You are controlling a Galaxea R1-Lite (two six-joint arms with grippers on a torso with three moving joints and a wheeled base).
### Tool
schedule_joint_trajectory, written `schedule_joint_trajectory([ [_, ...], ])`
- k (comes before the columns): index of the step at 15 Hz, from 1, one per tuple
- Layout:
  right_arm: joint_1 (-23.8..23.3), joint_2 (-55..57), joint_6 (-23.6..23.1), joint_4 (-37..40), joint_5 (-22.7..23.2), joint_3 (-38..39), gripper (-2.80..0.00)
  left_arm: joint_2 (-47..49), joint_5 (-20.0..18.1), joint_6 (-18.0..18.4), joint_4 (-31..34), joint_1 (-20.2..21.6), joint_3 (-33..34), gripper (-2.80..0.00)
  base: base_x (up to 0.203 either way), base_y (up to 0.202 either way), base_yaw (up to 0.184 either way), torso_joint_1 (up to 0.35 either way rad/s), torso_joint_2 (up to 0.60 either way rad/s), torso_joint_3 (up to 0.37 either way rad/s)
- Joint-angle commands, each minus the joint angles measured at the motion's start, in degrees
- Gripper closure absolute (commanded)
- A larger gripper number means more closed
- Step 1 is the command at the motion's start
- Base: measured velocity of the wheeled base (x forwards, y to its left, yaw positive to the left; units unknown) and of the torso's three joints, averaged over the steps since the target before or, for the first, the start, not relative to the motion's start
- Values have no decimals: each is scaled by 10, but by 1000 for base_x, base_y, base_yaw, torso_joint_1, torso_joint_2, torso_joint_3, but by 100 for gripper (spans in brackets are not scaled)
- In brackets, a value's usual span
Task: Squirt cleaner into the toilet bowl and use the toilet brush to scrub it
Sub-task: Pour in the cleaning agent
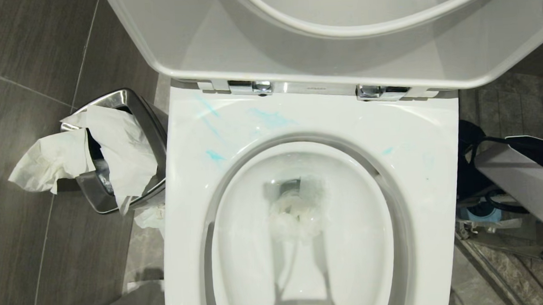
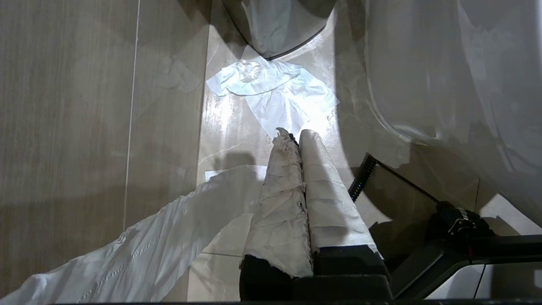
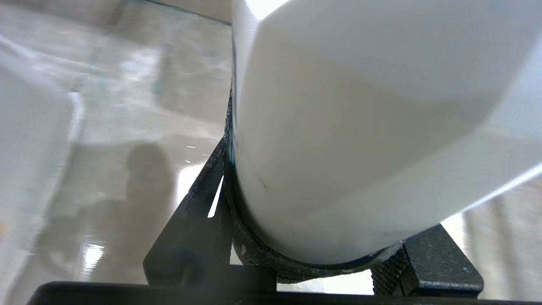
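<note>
Your toilet bowl (image 1: 307, 122) is glossy white ceramic, oval opening, wide flat rim, chrome hinges (image 1: 250, 87) at the back, seat and lid (image 1: 340, 37) raised. The cleaner (image 1: 215, 156) shows as thin turquoise smears across the rim's back-left part, plus a faint spot on the right side. A wad of white tissue (image 1: 297, 216) sits in the water at the drain.

Beside the bowl on your robot's left: a shiny steel waste bin (image 1: 127, 146), squarish, stuffed with crumpled white paper (image 1: 90, 148) spilling over the edge.

The right gripper (image 3: 315, 258) has its black knurled fingers (image 3: 385, 271) partly spread and clamped around a smooth, rounded white body (image 3: 347, 127) that fills the wrist view; what it is, you cannot tell from that view. In the head view the right arm (image 1: 523, 176) sits at the right edge beside the bowl.

The left gripper (image 2: 296, 137) hangs over the pale floor tiles, its fingers (image 2: 279, 199) wrapped in wrinkled tape and pressed together, holding nothing. More tissue (image 2: 279, 93) lies flat on the floor just beyond them.

No toilet brush visible in any view.
</note>
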Motion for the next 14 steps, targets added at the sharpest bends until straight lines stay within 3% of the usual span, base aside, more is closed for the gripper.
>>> schedule_joint_trajectory([
  [1, -3, -58, 1, -5, -4, 52, 0, 0, 0, 0, 0, 0, 0, 0, 0, 0, 0, 0, 0, 0],
  [5, -3, -152, 16, -5, -33, 171, 0, 0, 0, 0, 0, 1, 0, 0, 0, 0, 0, 0, 0, 0],
  [9, -2, -237, 43, 12, -78, 214, 0, 0, 0, 0, 0, 0, 0, 0, 0, 0, 0, 0, 0, 0],
  [14, -2, -360, 55, 84, -83, 287, 0, 0, 0, 0, 0, 0, 0, 0, 0, 0, 0, 0, 0, 0],
])
